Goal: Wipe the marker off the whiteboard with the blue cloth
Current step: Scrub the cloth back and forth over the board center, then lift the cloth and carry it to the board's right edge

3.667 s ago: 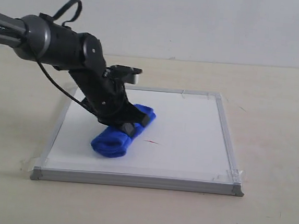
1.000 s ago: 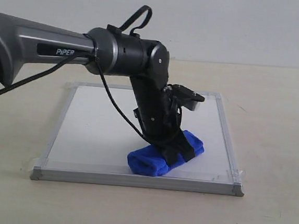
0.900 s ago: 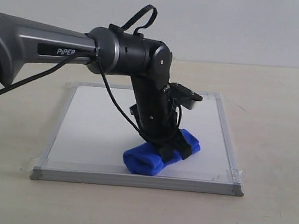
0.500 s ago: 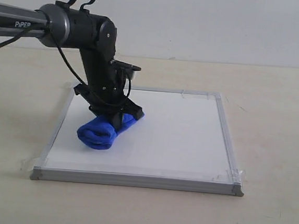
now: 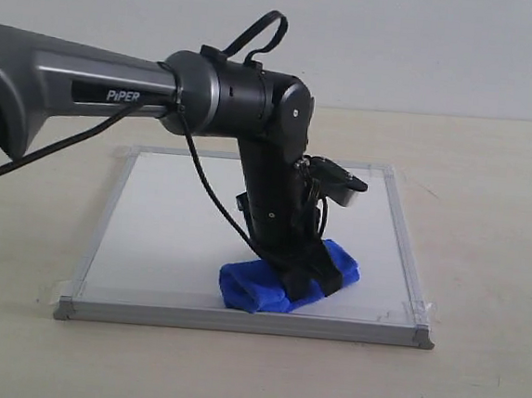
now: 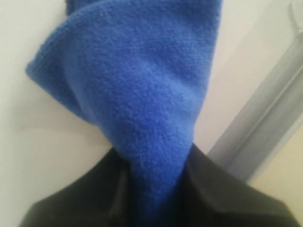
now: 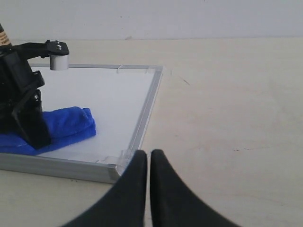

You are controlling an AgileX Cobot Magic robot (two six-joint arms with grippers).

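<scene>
The whiteboard lies flat on the table, with a silver frame and grey corners. A rolled blue cloth rests on its front right part, and my left gripper is shut on it, pressing it to the board. In the left wrist view the blue cloth fills the frame between my dark fingers, next to the board's frame. No red marker line shows on the bare white surface. My right gripper is shut and empty, hovering off the whiteboard by its corner; the blue cloth shows there too.
The beige table surrounds the board on all sides. Clear tape holds the board's front right corner. The left arm's grey link reaches in from the left above the board.
Half a second ago the left gripper held the cloth at the board's left side; it has swept right and forward with it. The short red mark seen earlier no longer shows.
</scene>
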